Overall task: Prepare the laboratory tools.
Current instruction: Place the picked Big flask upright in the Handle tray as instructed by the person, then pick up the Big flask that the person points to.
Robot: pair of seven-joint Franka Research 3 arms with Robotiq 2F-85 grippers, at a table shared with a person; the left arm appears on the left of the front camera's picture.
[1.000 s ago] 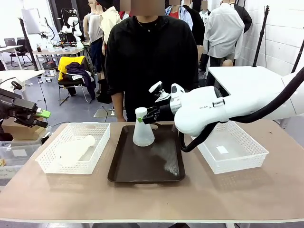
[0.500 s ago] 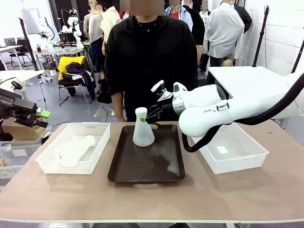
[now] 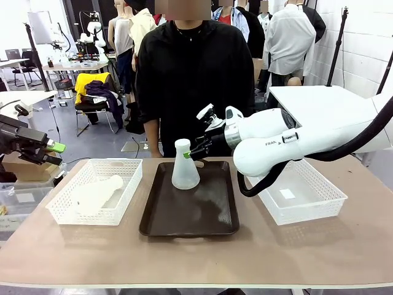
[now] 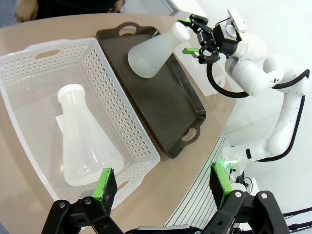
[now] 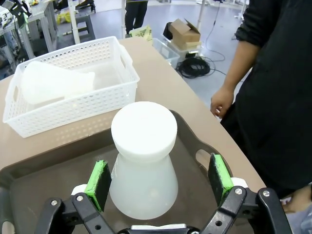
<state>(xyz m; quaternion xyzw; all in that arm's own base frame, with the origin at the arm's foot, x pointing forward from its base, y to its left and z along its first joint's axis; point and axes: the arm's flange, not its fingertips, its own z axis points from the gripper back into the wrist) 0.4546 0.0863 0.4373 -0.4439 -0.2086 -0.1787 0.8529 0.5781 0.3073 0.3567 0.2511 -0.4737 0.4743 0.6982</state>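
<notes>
Flasks number two. The upright flask (image 3: 185,167) stands on the far part of the one dark tray (image 3: 184,222), and the lying flask (image 3: 97,193) rests on its side in the left basket (image 3: 61,213), neck toward the far right. Baskets also number two, with the right basket (image 3: 307,210) just right of the tray. The tray's near half is bare, and bare table (image 3: 196,261) runs along the near edge. A person's hand (image 5: 222,102) hangs by the far edge. The right gripper (image 5: 158,180) has its jaws spread apart on either side of the upright flask, level with its upper body and neck, pads just clear of it. The left gripper (image 4: 162,182) hangs off the table's left side, well apart from the left basket, jaws wide and holding nothing.
</notes>
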